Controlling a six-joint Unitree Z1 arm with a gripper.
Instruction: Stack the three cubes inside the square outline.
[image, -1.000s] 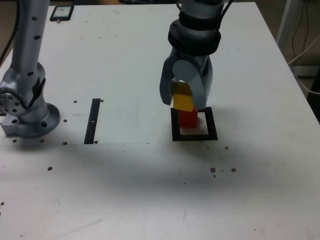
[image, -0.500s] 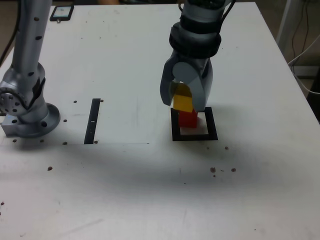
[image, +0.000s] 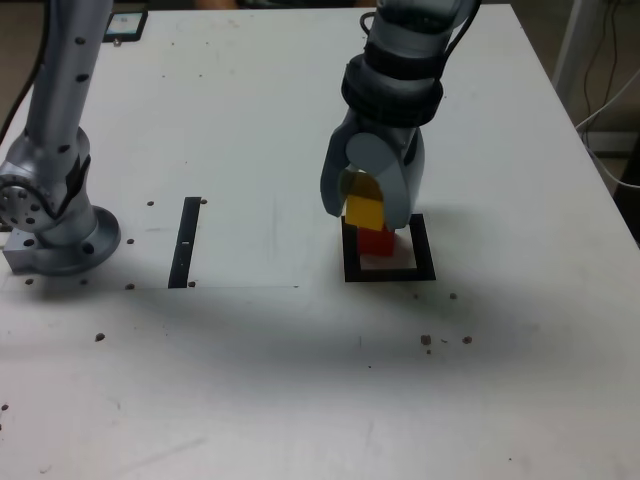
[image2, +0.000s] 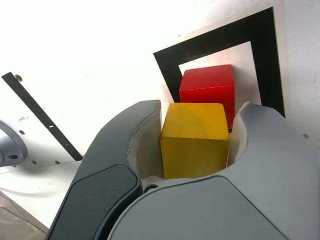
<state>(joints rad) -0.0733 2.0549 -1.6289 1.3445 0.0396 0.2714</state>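
White flat desk (image: 250, 120) carries everything. Grey robot arm base (image: 55, 225) sits at the exterior view's left edge. Grey two-piece gripper (image: 366, 205) hangs over the thick black square outline with white centre (image: 425, 270). Thin black straight bar (image: 186, 240) lies apart, toward the exterior view's left. Small matte red cube (image: 377, 240) sits inside the outline. Small matte yellow cube (image: 366, 208) sits between the fingers (image2: 125, 145) (one side touching; full pinch or loosened, cannot tell), above the red cube, offset.
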